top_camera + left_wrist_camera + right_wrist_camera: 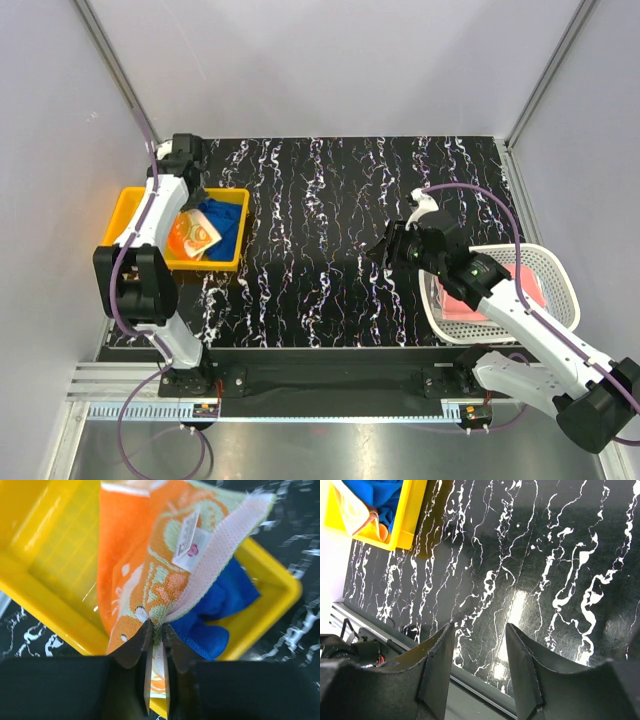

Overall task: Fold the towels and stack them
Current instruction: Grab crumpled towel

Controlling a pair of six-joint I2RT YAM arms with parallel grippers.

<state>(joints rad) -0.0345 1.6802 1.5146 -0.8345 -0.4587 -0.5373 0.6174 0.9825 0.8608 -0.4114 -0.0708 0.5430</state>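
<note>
The left claw (155,628) hangs over the yellow tray (50,545) at the left edge of the desk (530,555), its jaws drawn close together with only a thin gap, and the lower edge of the orange cartoon-printed towel (135,555) is pinched in that gap. The towel drapes away from the fingers across the tray, folded loosely over on itself so that its pale mesh-like underside and a small white label (190,545) face the wrist camera. Just beside it, touching it and partly under it, the royal blue towel (220,605) lies crumpled along the tray's right side. The right claw (480,627) hovers above bare black-and-white marbled desk towards the right side, its jaws standing well apart with nothing between them. Near that arm, at the right edge of the desk, sits the white mesh basket (555,265), and a pink towel (470,305) lies inside it, partly hidden by the arm. The tray and the basket are well apart, with open desk between them.
</note>
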